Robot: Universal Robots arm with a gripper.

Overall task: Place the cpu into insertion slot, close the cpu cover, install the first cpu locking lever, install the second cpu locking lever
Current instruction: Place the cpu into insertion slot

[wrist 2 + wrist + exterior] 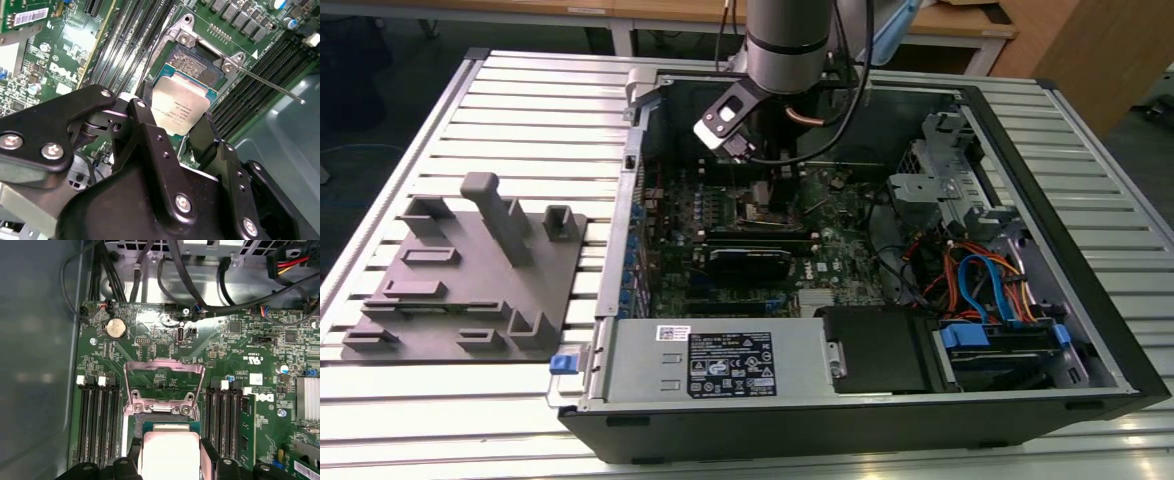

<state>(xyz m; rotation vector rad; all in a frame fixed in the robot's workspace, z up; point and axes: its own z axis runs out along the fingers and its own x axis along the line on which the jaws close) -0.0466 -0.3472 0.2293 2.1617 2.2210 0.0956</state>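
Observation:
My gripper (pixel 176 114) is shut on the cpu (pixel 181 109), a flat square chip with a silver top, with one black finger on each of two opposite edges. The cpu hangs just over the insertion slot (pixel 196 66), covering part of it; the rest of the socket's pin field still shows. In the first wrist view the cpu (pixel 168 452) sits between the fingers of the gripper (pixel 169 462), and the cpu cover (pixel 165 365) stands raised open beyond the socket. A thin locking lever (pixel 272 86) sticks out sideways, unlatched. In the exterior view the gripper (pixel 771 172) reaches down into the computer case.
Long black memory slots (pixel 97 425) flank the socket on both sides. A coin battery (pixel 115 328) and cable bundles (pixel 200 285) lie beyond the cover. The case walls (pixel 1067 230) enclose the board. A grey fixture plate (pixel 467 290) lies on the exterior view's left.

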